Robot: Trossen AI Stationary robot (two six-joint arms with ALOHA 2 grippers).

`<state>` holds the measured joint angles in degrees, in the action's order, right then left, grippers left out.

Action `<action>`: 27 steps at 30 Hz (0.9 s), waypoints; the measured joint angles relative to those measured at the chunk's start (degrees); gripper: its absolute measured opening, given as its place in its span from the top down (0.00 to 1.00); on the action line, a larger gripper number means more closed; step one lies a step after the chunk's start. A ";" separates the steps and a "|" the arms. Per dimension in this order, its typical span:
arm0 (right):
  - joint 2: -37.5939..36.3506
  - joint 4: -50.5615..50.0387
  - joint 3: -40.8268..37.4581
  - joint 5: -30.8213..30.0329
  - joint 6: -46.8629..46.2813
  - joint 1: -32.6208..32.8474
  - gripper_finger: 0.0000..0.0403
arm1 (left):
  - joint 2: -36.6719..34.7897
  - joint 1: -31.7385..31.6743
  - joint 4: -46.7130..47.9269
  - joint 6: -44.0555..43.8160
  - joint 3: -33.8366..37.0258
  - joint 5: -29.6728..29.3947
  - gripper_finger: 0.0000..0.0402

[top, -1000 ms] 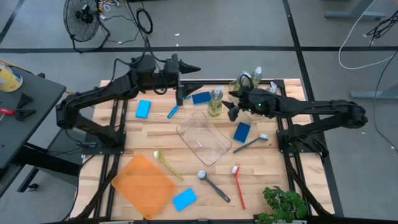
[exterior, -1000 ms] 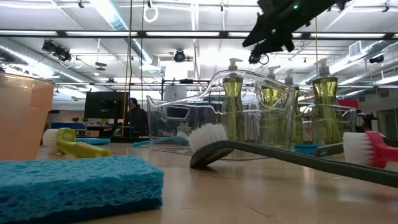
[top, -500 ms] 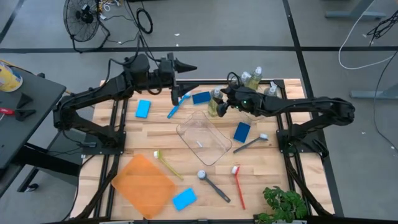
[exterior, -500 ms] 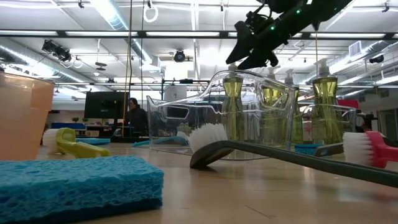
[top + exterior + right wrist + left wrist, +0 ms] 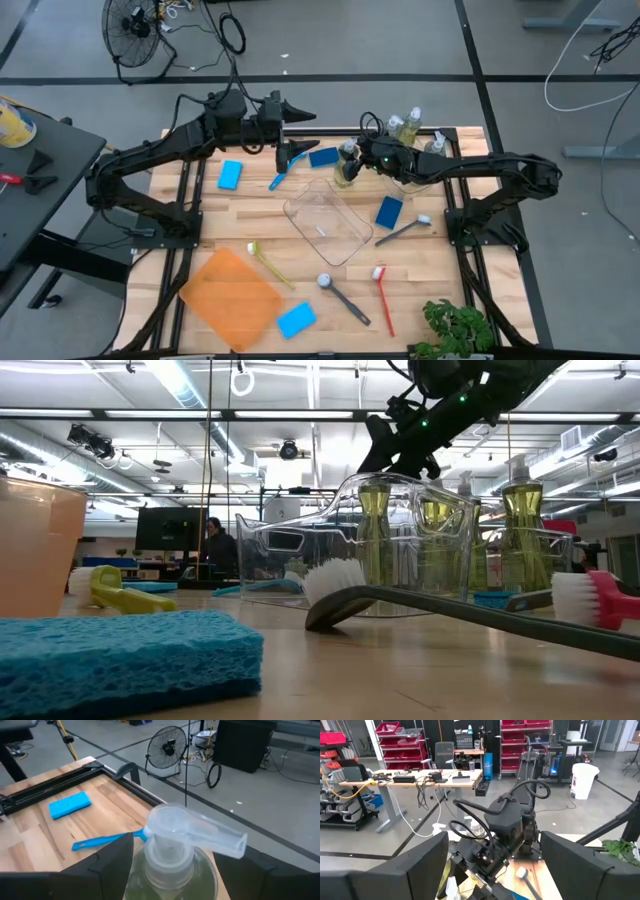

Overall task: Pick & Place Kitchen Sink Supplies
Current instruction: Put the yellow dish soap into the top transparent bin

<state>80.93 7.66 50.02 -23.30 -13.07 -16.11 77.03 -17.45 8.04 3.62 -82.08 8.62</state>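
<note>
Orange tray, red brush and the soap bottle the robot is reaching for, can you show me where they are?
orange tray (image 5: 232, 297): high view, middle of its flat bottom.
red brush (image 5: 384, 299): high view, along its thin handle.
soap bottle (image 5: 172, 840): right wrist view, on its pale pump cap, between the right arm's fingers.

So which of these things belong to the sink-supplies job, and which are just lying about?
Job: soap bottles, blue sponges, brushes, with the right gripper open around one bottle.
Lying about: clear tub, orange tray, plant.
</note>
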 joint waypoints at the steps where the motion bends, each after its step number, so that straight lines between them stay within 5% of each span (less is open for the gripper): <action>1: 0.00 -0.04 0.00 0.01 -0.04 -0.01 0.35 | 0.00 0.00 -0.01 0.00 0.00 0.00 0.21; 14: -0.04 0.18 0.00 0.12 0.23 0.01 0.73 | 0.00 0.00 -0.01 -0.07 0.00 0.00 0.21; 27: -4.49 -1.10 -0.24 0.60 2.19 0.06 0.75 | 0.02 0.00 -0.07 -0.07 0.00 0.00 0.21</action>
<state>76.44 6.56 49.78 -22.70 -10.88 -16.05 77.06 -17.45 7.97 3.55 -82.08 8.62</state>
